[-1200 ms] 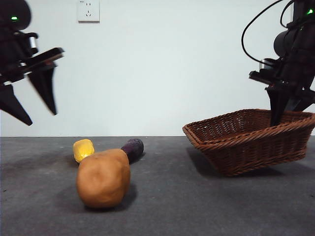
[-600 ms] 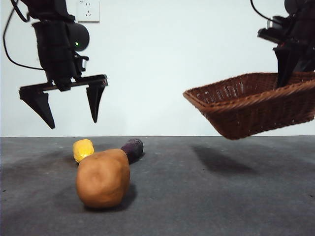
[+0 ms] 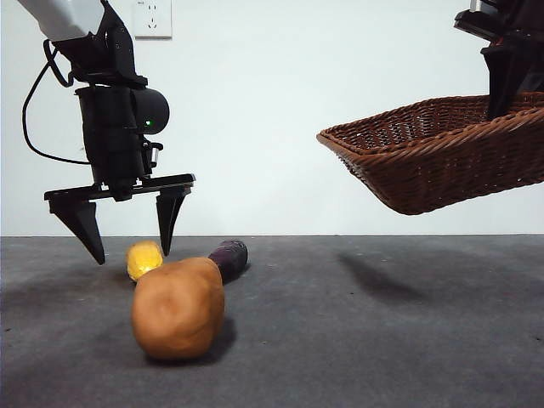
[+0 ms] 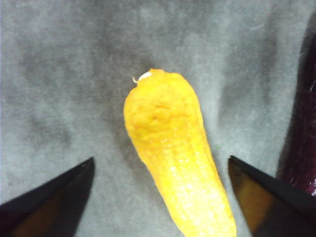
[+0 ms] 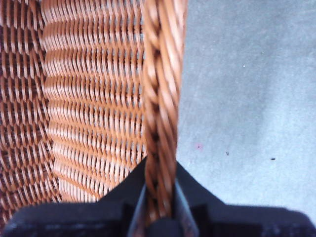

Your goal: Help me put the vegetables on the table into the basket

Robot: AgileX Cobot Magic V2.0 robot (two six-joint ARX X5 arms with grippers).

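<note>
Left gripper (image 3: 127, 229) over the corn (image 3: 144, 259), basket (image 3: 442, 161) lifted at upper right.
Its jaws gape wide, holding nothing; the right gripper (image 5: 160, 207) pinches the basket's rim, tilted above the table (image 3: 382, 340). Potato (image 3: 178, 308) lower left.

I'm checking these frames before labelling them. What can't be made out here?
- Basket's bottom: the front view shows only the inside of the far wall over the near rim; the right wrist view shows only the weave by the right gripper, shut on the rim.
- Basket's far end: cut off by the front view's edge.
- Purple vegetable: mostly behind the potato; a cut-off sliver in the left wrist view.
- Corn: its end runs out of frame between the open left gripper jaws.
</note>
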